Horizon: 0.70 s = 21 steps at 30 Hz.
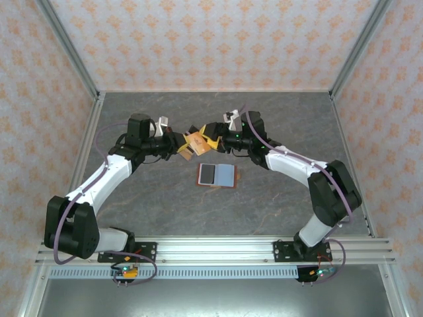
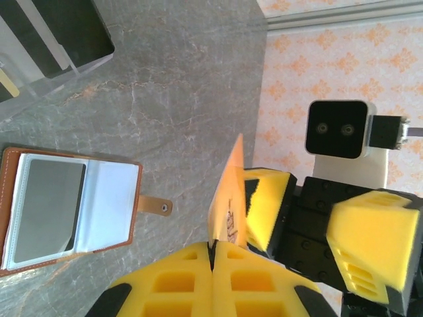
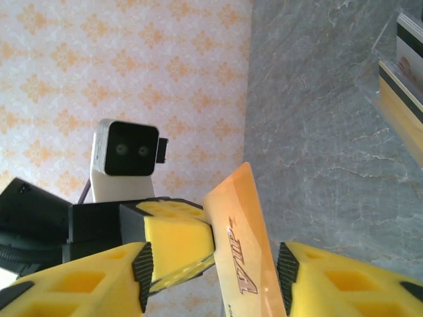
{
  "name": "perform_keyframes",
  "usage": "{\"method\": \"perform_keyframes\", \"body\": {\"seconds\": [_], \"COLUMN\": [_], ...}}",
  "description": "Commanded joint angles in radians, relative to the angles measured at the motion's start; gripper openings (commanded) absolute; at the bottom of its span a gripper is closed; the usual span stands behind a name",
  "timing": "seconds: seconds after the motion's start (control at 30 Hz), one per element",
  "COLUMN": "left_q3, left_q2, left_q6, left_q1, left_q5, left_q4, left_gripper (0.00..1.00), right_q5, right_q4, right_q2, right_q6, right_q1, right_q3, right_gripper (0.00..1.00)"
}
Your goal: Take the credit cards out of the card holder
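- Up in the air: an orange card (image 2: 228, 191) is held tilted between the two arms, well above the bench (image 1: 277, 211); the left gripper (image 2: 213, 254) has its jaws clenched flat on one end of it.
- The right gripper (image 3: 213, 281) straddles the other end with jaws apart; one pad sits just beside the card's face and the other stands off, so I read no pinch from that side.
- The card's long axis runs roughly from one gripper to the other; one printed face is turned largely upward, and the lettering runs along its length in the right wrist view.
- Down below, the card holder (image 1: 217, 175) lies open and flat near the middle of the bench, pale inside facing up; its long axis runs left to right across the top view, and its snap tab (image 2: 155, 207) pokes out from the edge of the pale half.
- What looks like a dark grey card (image 2: 49, 201) sits in the other half's pocket; by my judgement that one is not yet out.
- Handling: the cards look thin, stiff, light and slick; best pinched on the flat faces near a short end, never across the edges.
- The leather holder looks soft and light, so it is likely to slide or fold; pin one half down while drawing a card by its exposed edge.
- A clear tray (image 2: 59, 46) with dark cards sits farther along the bench.
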Motion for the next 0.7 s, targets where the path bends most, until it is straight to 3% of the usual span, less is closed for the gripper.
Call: {"method": "perform_keyframes", "body": {"seconds": [0.0,0.57,0.67], "left_q3": [-0.010,-0.012,-0.015], "left_q2": [-0.016,-0.022,-0.024], "left_q6": [-0.016,-0.023,-0.026], "left_q1": [0.003,0.003,0.002], "left_q5": [0.034,0.061,0.043], "left_q4": [0.055,0.063,0.058], "left_gripper": [0.00,0.00,0.00], "right_q5": [-0.050,-0.096,-0.100], "right_q4": [0.104,0.109,0.084], "right_q2": [-0.015,-0.022,-0.023], "right_q6": [0.039,0.030,0.010], "right_q1": [0.000,0.002,0.001], "right_q3": [-0.020,-0.048,-0.037], "right_gripper": [0.48,0.29,0.21]}}
